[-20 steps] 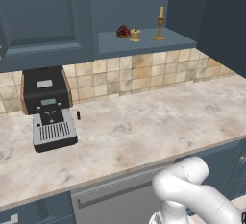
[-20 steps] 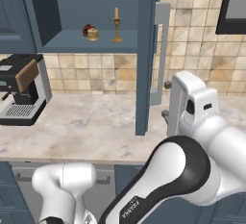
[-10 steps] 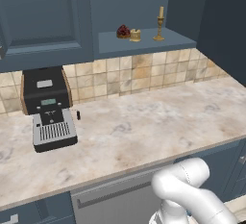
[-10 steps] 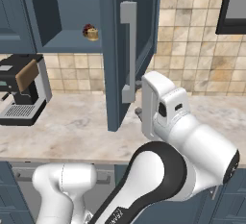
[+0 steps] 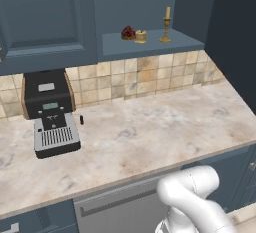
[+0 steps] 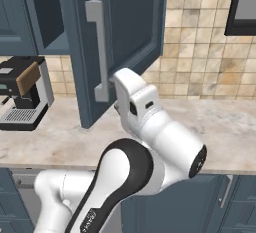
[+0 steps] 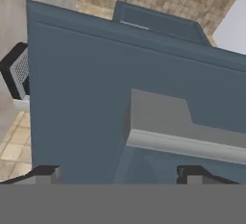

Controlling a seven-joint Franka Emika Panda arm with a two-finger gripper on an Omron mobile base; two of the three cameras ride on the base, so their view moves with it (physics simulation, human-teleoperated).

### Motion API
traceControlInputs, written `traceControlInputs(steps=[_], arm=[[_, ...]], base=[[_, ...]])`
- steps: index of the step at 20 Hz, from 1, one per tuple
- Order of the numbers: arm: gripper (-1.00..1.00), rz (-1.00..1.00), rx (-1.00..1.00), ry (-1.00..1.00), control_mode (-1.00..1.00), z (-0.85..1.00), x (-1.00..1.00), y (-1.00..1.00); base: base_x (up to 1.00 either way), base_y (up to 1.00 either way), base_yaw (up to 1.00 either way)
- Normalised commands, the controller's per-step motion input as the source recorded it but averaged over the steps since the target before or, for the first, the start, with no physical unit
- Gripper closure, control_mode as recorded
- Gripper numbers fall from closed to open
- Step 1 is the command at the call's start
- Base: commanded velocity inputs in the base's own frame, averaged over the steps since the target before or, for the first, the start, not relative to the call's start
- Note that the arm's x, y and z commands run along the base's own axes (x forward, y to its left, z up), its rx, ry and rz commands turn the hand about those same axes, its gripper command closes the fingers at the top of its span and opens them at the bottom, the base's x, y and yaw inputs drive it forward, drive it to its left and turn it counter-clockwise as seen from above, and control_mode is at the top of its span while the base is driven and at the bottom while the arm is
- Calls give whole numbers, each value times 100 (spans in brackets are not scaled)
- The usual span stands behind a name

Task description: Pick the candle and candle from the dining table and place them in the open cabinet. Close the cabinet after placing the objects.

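My jaws [image 7: 117,172] stand wide with nothing between them, close against the cabinet door [image 7: 86,98], its silver bar handle [image 7: 187,144] across the lower right of the hand view. I judge the door stiff, hinged and light to swing; push its flat panel. Farther off, upper centre of the left base view, the candlestick [image 5: 166,26] and ribbed candle [image 5: 141,36] sit on the cabinet shelf [image 5: 150,47]. No writing is readable.
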Motion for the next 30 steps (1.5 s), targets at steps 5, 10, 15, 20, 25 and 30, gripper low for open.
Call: traceControlInputs(steps=[5, 10, 15, 20, 25, 30], arm=[[-100, -4, -2, -7, -100, 18, 9, 54], [-100, -15, -3, -4, -100, 22, 24, 35], [-100, -15, -3, -3, -100, 22, 30, 34], [-100, -10, -3, -1, -100, 8, 44, 44], [-100, -11, -6, 0, -100, 0, 53, 46], [-100, -11, -8, 0, -100, 0, 59, 46]], base=[[0, 0, 0], [0, 0, 0], [0, 0, 0], [0, 0, 0], [0, 0, 0], [0, 0, 0]])
